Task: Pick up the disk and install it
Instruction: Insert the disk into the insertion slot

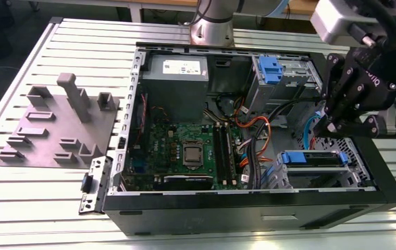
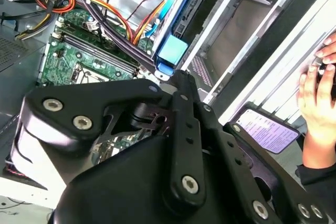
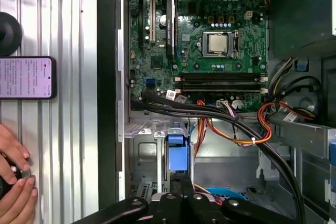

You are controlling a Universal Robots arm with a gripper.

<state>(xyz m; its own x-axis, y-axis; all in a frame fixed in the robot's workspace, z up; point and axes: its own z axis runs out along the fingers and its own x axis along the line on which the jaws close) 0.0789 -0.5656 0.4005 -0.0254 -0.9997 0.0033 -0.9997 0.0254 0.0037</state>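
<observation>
On a slatted aluminium table (image 1: 17, 192), a grey fixture plate with upright blocks (image 1: 52, 130) lies at the exterior view's left, beside an open black computer case (image 1: 205, 208). Inside the case, a green motherboard (image 1: 181, 143) sits near a grey power supply box (image 1: 177, 70), with a blue-tabbed drive carrier (image 1: 270, 70) to that box's right. Further right, the disk (image 1: 312, 157) sits in a silver drive cage (image 1: 286, 179) at the case's corner. It shows a blue plastic end and a pale edge strip, and its flat face is hidden. The black robot gripper (image 1: 337, 130) hangs just above the disk, fingers pressed together and holding nothing. In the first wrist view the gripper (image 3: 181, 178) lines up just beside the blue end of the disk (image 3: 177, 153); whether they touch cannot be told. Outside the case, a person's hand (image 3: 13, 182) rests near a dark smartphone (image 3: 26, 77) on the table.
</observation>
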